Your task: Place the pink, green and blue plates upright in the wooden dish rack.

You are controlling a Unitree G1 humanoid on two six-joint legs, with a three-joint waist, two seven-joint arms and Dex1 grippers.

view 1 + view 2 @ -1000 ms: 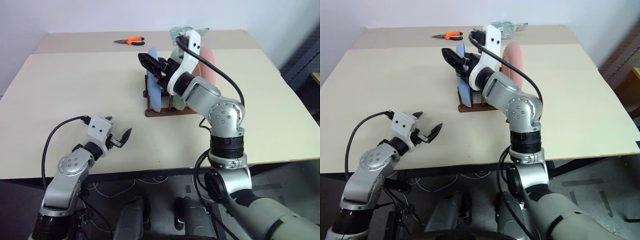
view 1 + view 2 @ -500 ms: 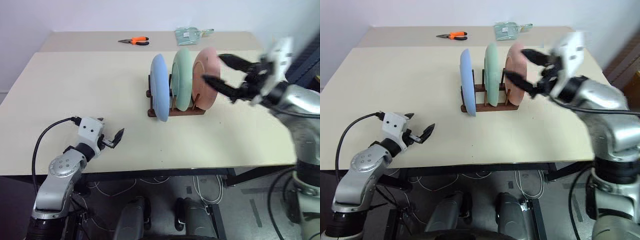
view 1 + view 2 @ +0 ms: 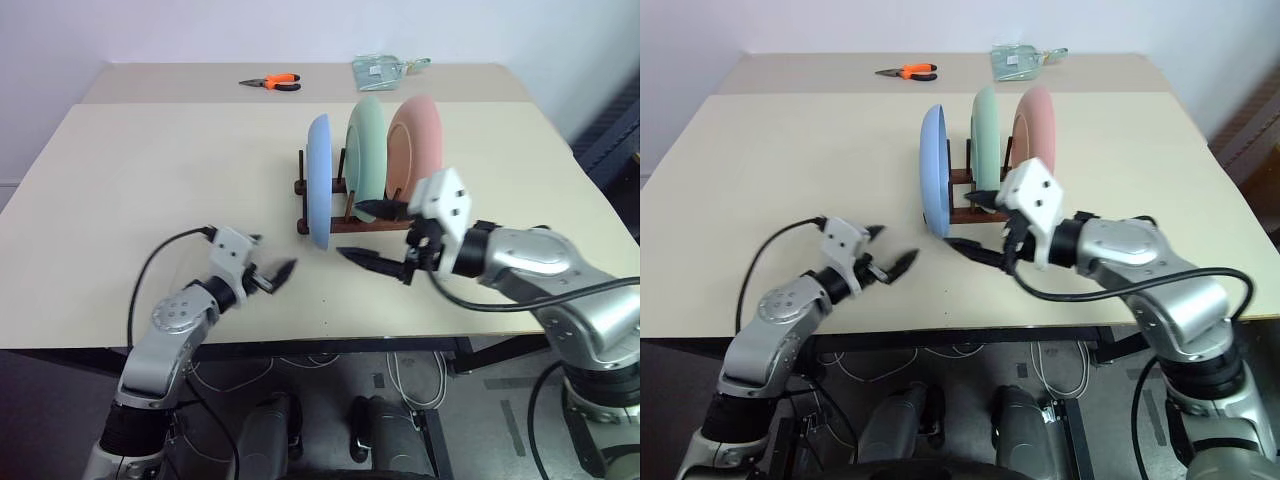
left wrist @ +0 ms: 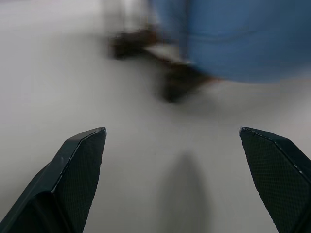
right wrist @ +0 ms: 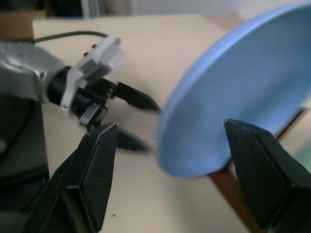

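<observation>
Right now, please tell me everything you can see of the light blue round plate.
The light blue round plate is shallow, matte and plain, looking like plastic or ceramic. It stands upright on its edge in the dark brown wooden dish rack, at the end nearest the robot's left, with the mint green plate standing next along the rack. Its lower rim hangs slightly past the rack's base. Neither gripper touches it.

Lab or workshop: bare table, pliers, loose cables
</observation>
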